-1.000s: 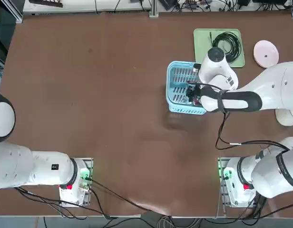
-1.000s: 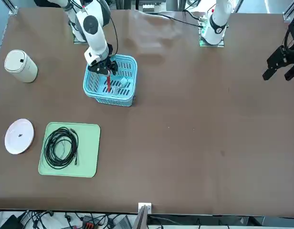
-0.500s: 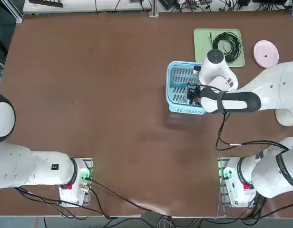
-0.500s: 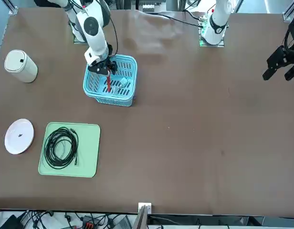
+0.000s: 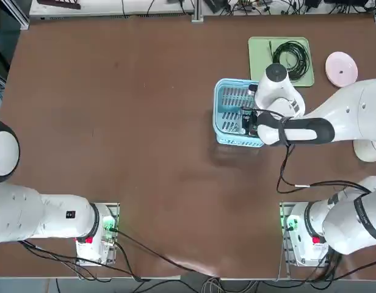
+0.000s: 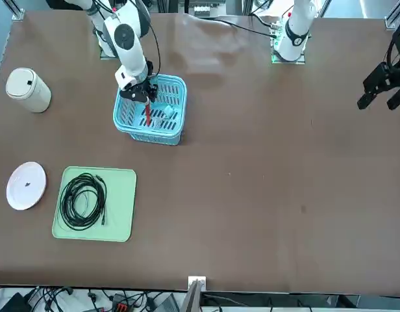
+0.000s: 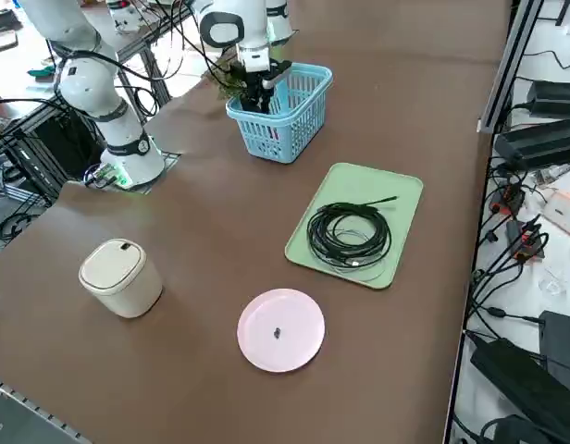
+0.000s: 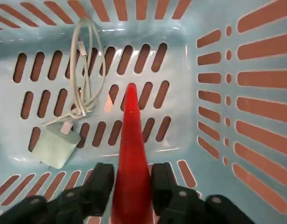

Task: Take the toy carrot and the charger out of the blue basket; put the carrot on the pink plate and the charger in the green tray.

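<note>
A: Top view: the right gripper [image 5: 249,121] works inside the blue basket [image 5: 229,140]. Which stage?
B: Carrot pickup, I'd judge.
A: Front view?
B: The toy carrot [image 6: 147,115] points down beneath it, within the basket.
A: Side view: the pink plate [image 7: 280,330] waits beside the green tray [image 7: 403,200].
B: Wrist view: two fingers, narrowly parted, close against the carrot's sides; the charger [image 8: 57,145] lies apart. Next: lift, then plate.
</note>
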Available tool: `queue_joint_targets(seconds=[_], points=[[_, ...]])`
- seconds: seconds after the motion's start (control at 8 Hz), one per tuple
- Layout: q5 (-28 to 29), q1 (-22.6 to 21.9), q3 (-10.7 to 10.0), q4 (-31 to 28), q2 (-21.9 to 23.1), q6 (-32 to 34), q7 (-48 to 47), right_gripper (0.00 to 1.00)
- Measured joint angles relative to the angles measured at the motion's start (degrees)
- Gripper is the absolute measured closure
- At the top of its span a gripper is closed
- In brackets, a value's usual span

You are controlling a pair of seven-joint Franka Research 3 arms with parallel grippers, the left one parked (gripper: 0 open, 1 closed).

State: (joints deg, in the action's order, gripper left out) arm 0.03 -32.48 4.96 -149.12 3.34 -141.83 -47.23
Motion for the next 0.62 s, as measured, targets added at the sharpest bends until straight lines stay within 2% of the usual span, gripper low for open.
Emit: queue_joint_targets(seconds=[0.38,0.62], points=[[0.0,0.0,-0.1,0.1,0.0,0.5,0.0,0.60],[0.0,0.0,-0.1,0.5,0.0,0.7,0.0,0.60]])
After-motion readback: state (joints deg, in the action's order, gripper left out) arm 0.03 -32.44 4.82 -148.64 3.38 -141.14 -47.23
